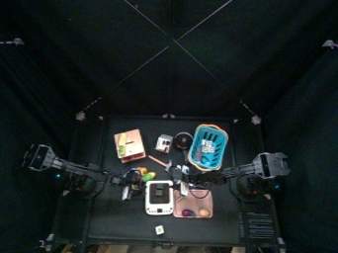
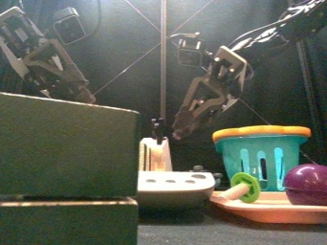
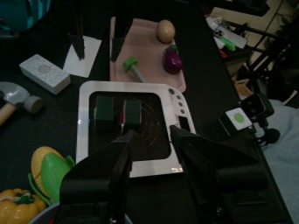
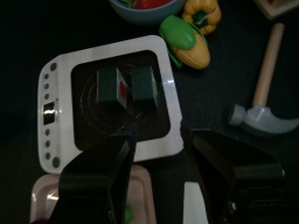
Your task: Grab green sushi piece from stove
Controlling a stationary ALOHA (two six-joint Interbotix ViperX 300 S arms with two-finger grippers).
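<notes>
A white stove (image 3: 131,162) with a black top lies at the table's front middle; it also shows in the top view (image 1: 160,197) and the right wrist view (image 4: 70,105). Two green sushi pieces stand side by side on it (image 3: 121,110) (image 4: 128,87). My left gripper (image 3: 158,153) is open and empty, hovering just above the stove's near edge, short of the sushi. My right gripper (image 4: 158,166) is open and empty over the opposite edge, also apart from the sushi. In the top view the grippers (image 1: 141,178) (image 1: 183,176) are on either side of the stove.
A pink cutting board (image 3: 146,39) with an eggplant (image 3: 173,59) lies beside the stove. A hammer (image 4: 263,109), a corn cob (image 4: 184,39) and a yellow pepper (image 4: 201,13) lie behind it. A blue basket (image 1: 211,144) and a box (image 1: 129,144) stand further back.
</notes>
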